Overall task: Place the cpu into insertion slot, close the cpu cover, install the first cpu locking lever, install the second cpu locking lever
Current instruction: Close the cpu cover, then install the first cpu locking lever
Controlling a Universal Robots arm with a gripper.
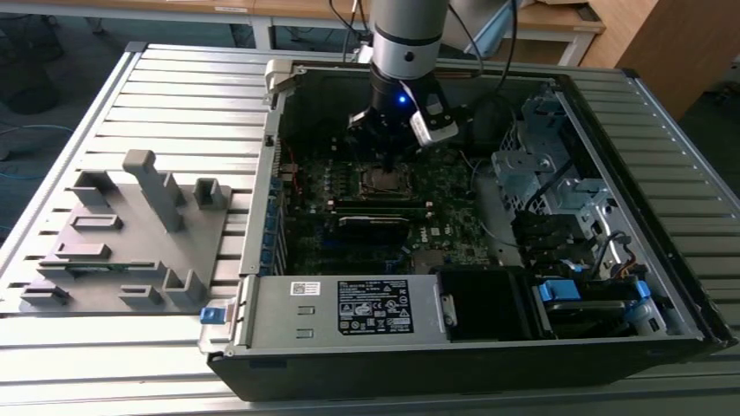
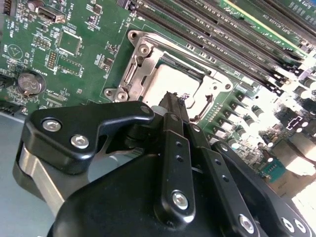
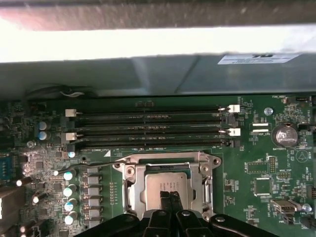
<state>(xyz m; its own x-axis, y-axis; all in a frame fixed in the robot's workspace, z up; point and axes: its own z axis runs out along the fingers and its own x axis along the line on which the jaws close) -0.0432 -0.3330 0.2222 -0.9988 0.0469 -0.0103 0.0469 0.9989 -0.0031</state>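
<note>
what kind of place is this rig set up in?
Probably a lab or workshop bench. An open computer case lies on a slatted metal table, a grey holder block sits beside it, and wooden desks stand behind. The shut pincer hangs over the chip.

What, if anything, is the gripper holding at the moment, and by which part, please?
Nothing: the gripper is shut with nothing between its tips, which are over the cpu.
</note>
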